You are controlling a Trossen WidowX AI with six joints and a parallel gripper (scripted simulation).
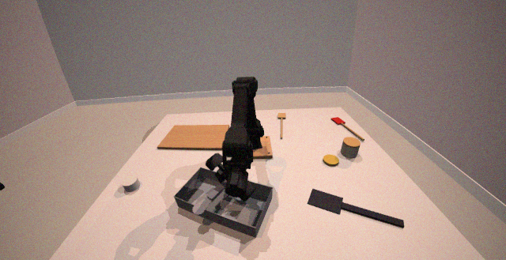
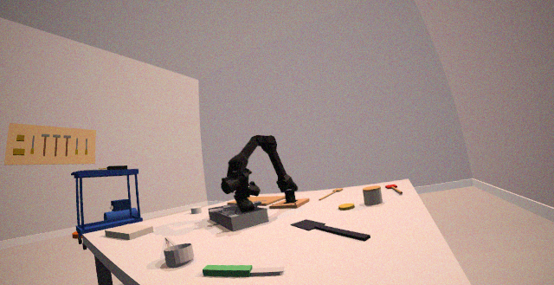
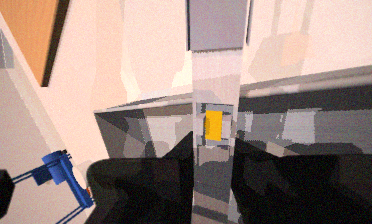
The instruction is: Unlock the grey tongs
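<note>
We've got the jaws (image 1: 238, 197) (image 2: 247, 209) clamped on the grey tongs (image 3: 218, 75), down at the roasting tin (image 1: 254, 228) (image 2: 248, 221) (image 3: 114, 135), lower centre of the top view; the tongs run up the middle of the wrist view, yellow piece (image 3: 214, 125) showing. Wooden board (image 1: 195, 137) (image 2: 264, 200) (image 3: 29, 30) sits on the bench (image 1: 292, 236) (image 2: 329, 259) left of the arm in the top view, upper left of the wrist view. Black spatula (image 1: 356, 209) (image 2: 331, 229) lies right of the tin in the top view.

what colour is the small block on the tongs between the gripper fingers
Yellow-orange, best seen in wrist view.
</note>
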